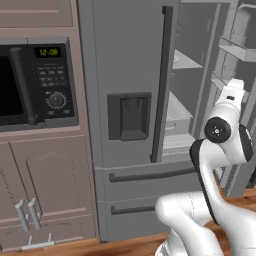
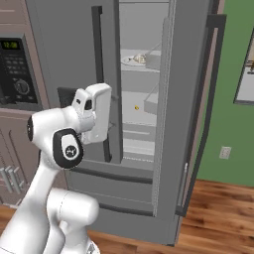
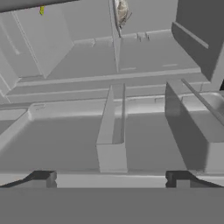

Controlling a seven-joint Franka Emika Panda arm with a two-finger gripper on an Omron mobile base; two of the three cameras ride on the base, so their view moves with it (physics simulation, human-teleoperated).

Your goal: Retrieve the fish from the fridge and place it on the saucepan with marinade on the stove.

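The end effector (image 3: 112, 178) has its two dark fingertips (image 3: 43, 178) spread wide apart with nothing between them, and it points into the open right half of the fridge (image 1: 125, 75). In the hand view (rolled a quarter turn from the room's upright) the pale grey shelves (image 3: 131, 52) and door bins lie ahead of the fingertips, well apart from them. The fish (image 3: 121, 11), a small pale lump, sits at the far end of that view, against the edge of a shelf. In the right base view the fish (image 2: 140, 58) rests on a white round plate (image 2: 131, 60) on an upper shelf, toward the shelf's right edge. One shelf lower lies a tiny yellow speck (image 2: 137, 107), near the middle of its shelf. The white arm (image 2: 74, 134) stands in front of the closed left door, by its long vertical handle (image 2: 101, 79). Left of the fridge hangs a black-fronted microwave (image 1: 35, 85) above beige cabinet doors (image 1: 45, 185).
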